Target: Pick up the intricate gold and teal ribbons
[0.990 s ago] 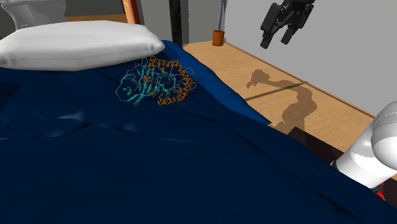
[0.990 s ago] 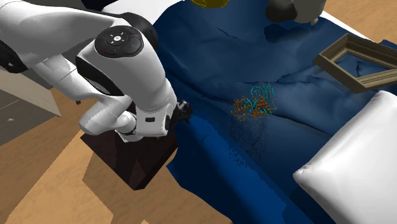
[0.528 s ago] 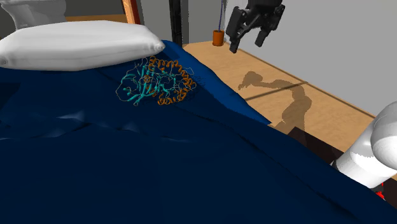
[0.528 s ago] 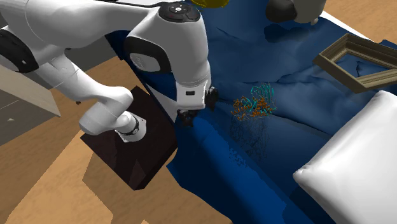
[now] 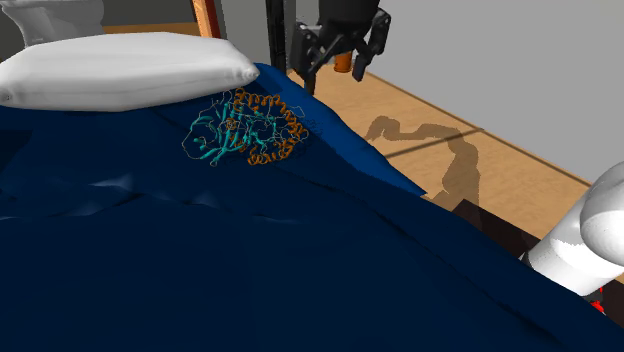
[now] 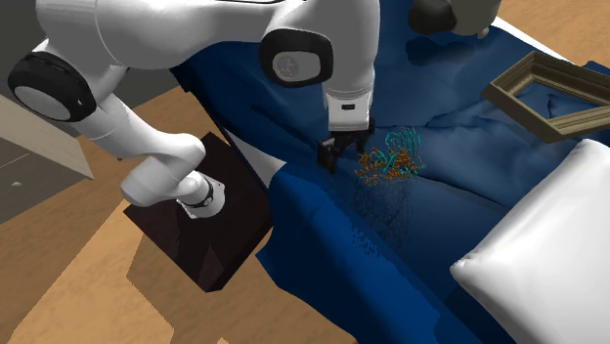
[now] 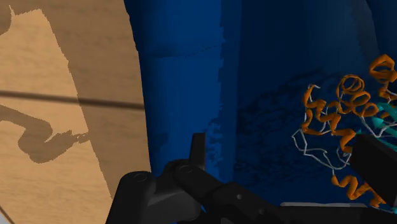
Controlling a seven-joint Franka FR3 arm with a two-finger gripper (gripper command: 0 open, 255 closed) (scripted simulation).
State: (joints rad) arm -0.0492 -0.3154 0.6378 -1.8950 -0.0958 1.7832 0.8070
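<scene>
1. So far nothing is picked up: the gold and teal ribbons (image 5: 245,128) lie as a loose tangle on the dark blue bedcover (image 5: 200,260). They sit near the bedcover's edge that meets the wooden floor (image 5: 470,150), just beside the corner of the white pillow (image 5: 120,68).
2. The gripper (image 5: 335,72) hangs above that same edge of the bedcover, near the ribbons' gold side and apart from them. Its fingers stand wide apart with nothing between them.
3. In the wrist view the gold coils (image 7: 347,121) sit off toward one finger, not between the two.
4. What is left, as I judge it: centre the gripper over the tangle, come down, close on the strands and lift them off the bedcover.
5. No brand, label or writing can be read on the ribbons, the bedcover, the pillow or the arm.
</scene>
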